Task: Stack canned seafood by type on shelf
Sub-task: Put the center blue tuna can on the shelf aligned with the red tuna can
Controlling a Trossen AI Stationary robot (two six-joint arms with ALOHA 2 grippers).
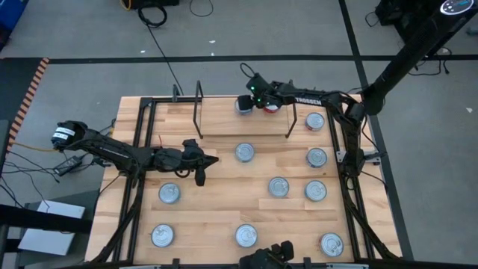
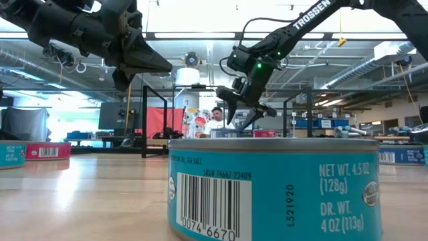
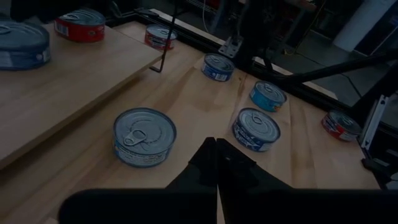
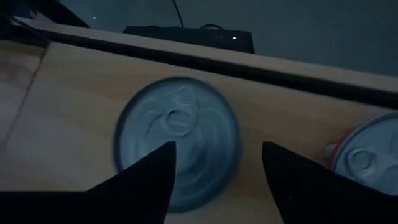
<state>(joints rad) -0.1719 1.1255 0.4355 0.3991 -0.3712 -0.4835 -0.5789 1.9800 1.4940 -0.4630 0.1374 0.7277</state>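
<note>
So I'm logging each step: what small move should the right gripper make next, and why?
Probably lift straight up and withdraw: the right gripper hangs open over a silver-lidded round tin that sits on the light-wood shelf board beside a red-labelled tin, so the placing looks done.

In the right wrist view a tin (image 4: 177, 140) on the shelf (image 4: 68, 130) is smeared by blur, its side label unreadable, its near edge hidden behind the right gripper (image 4: 214, 180). A red tin (image 4: 367, 160) is cut off by the picture's edge. In the low view a blue tin (image 2: 274, 191) fills the foreground, hiding the table behind; its base is cropped.
</note>
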